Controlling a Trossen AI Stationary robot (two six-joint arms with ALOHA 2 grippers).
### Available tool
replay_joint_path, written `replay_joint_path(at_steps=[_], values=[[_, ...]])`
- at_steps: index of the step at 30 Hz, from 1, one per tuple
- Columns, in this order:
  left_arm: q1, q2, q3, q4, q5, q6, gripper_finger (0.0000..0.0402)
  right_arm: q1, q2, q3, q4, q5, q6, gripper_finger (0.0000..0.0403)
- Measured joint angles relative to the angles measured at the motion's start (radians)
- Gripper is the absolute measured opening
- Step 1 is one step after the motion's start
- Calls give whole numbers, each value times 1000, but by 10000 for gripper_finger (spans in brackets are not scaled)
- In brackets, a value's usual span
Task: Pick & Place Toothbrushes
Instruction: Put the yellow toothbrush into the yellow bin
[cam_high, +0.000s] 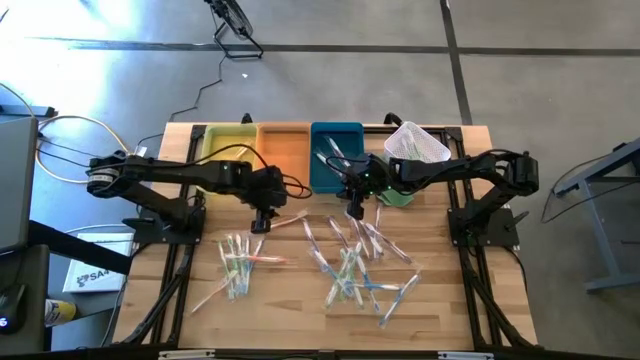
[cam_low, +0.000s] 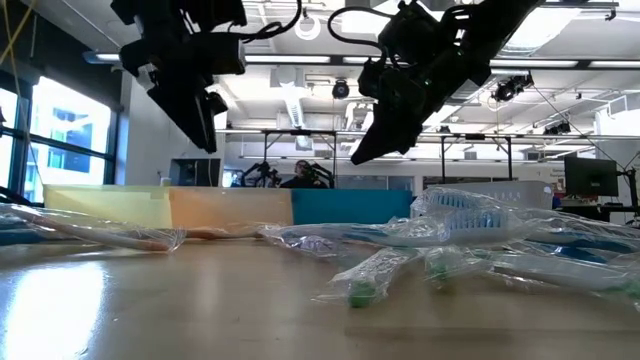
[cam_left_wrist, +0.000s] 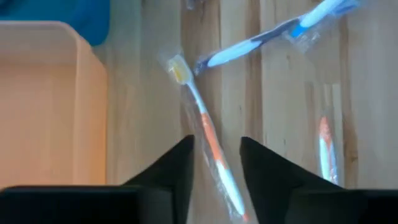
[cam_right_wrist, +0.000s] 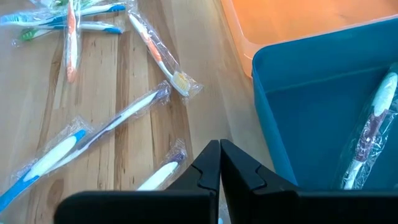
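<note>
Nearest to the bench (cam_high: 150, 300) edge lie two loose heaps of wrapped toothbrushes (cam_high: 345, 265): a small one on the left, a bigger tangle on the right. None of these is my concern for the coming move.

Farther in, just short of the trays, lies the one that matters: an orange-handled toothbrush (cam_left_wrist: 208, 134) in its clear wrapper. My left tool (cam_left_wrist: 214, 171) hangs right over it, fingers parted and holding nothing, with the handle showing in the gap between them. Its long axis runs roughly away from my wrist, slightly askew to the gap, bristle head pointing on toward the trays. So the fingers straddle the handle across its width, which is how I judge a pinch should go; a small twist might square them up before I come down. A blue-handled toothbrush (cam_left_wrist: 273, 37) lies crosswise just beyond the head, close enough that I would keep clear of it.

My right tool (cam_right_wrist: 219, 165) is clenched and empty, hovering at the near rim of the blue tray (cam_right_wrist: 311, 99), where a toothbrush already lies inside. The left arm is plainly the nearer one.

Farthest stand the orange tray (cam_high: 283, 150) and yellow tray (cam_high: 228, 140), with the white mesh basket (cam_high: 418, 145) to the right.
</note>
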Motion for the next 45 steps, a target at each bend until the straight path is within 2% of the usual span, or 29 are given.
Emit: replay_joint_path(at_steps=[5,14,19,26,32,38,45], values=[[0,2,0,3,-51,-1,166,0,0,0,0,0,0,4],[0,3,0,3,-65,41,168,0,0,0,0,0,0,4],[0,9,0,4,-64,0,168,0,0,0,0,0,0,4],[0,114,1,-2,-4,-31,168,0,0,0,0,0,0,4],[-1,211,1,3,-1,-46,168,0,0,0,-3,0,0,4],[-1,266,0,29,44,-47,168,0,0,0,-2,0,-22,4],[0,304,1,56,46,-50,168,0,0,0,-3,0,-26,4]])
